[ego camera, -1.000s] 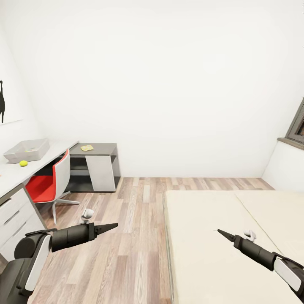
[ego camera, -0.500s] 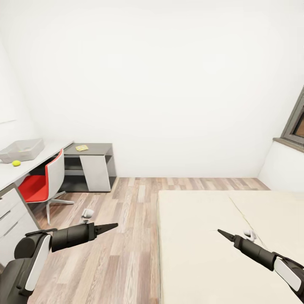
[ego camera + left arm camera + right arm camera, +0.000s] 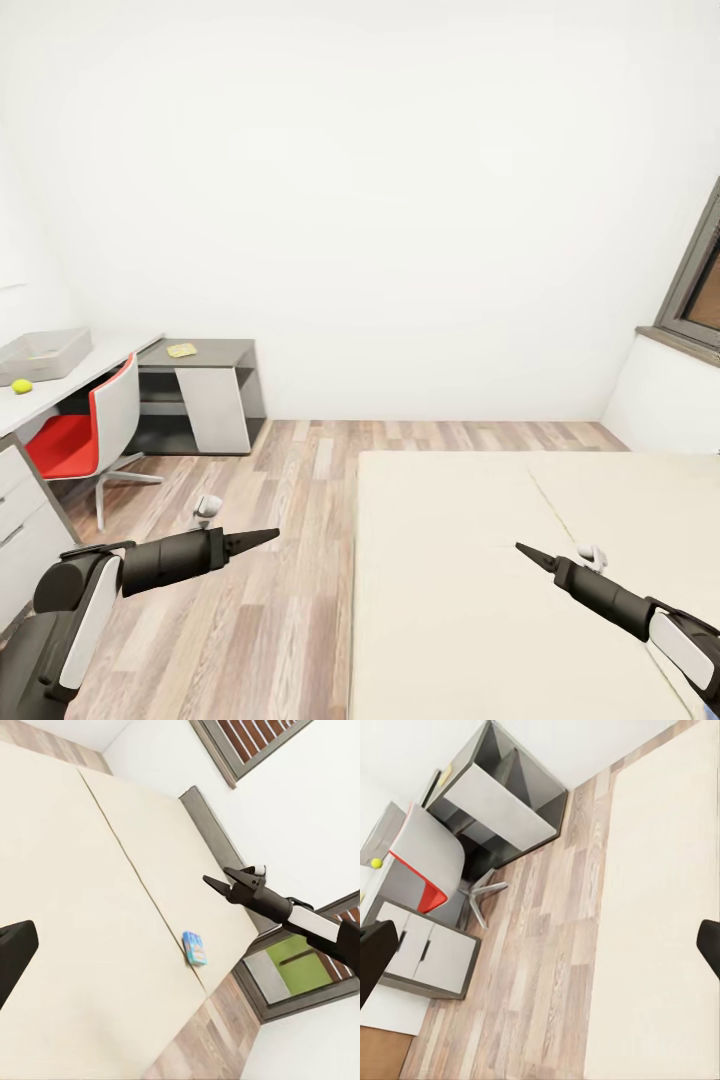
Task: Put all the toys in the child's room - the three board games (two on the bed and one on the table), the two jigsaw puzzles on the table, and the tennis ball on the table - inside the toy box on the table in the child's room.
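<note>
While both grippers, left (image 3: 268, 536) and right (image 3: 524, 550), are held open and empty, the blue game (image 3: 195, 947) on the bed (image 3: 480, 560) should be approached squarely.

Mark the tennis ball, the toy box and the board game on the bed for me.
tennis ball (image 3: 21, 385): head view, centre of the ball on the table.
toy box (image 3: 45, 352): head view, its front sloping wall.
board game (image 3: 195, 948): left wrist view, middle of the blue box's printed top, lying on the bed.
</note>
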### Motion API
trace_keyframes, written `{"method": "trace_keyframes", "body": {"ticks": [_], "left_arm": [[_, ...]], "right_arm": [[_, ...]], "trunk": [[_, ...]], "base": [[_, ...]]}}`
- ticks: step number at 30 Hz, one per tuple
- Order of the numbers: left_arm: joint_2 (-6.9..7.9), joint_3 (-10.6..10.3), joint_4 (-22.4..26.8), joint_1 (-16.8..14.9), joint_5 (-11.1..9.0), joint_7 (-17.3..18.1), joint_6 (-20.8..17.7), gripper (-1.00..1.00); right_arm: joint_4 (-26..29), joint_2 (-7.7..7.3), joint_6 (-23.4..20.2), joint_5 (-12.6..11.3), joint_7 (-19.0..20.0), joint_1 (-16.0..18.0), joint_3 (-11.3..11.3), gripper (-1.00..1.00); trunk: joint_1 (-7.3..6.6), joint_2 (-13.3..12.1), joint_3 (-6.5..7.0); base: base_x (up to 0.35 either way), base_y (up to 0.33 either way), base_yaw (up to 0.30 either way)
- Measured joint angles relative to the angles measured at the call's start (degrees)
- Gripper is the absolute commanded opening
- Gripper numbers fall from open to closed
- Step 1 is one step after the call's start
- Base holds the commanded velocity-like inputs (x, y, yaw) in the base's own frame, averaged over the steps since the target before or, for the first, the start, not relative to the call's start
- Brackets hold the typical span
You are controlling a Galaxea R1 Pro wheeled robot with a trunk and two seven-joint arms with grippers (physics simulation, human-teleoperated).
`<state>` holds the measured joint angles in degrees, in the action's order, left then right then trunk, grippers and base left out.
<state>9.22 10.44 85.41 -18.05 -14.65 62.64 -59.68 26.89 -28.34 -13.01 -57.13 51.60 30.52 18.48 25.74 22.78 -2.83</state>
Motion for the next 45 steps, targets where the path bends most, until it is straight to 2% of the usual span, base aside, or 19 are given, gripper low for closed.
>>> {"method": "trace_keyframes", "body": {"ticks": [45], "left_arm": [[0.0, 0.02, 0.0, 0.0, 0.0, 0.0, 0.0, 1.0]], "right_arm": [[0.01, 0.09, 0.0, 0.05, 0.02, 0.0, 0.01, 1.0]], "trunk": [[0.0, 0.0, 0.0]], "base": [[0.0, -0.237, 0.0]]}}
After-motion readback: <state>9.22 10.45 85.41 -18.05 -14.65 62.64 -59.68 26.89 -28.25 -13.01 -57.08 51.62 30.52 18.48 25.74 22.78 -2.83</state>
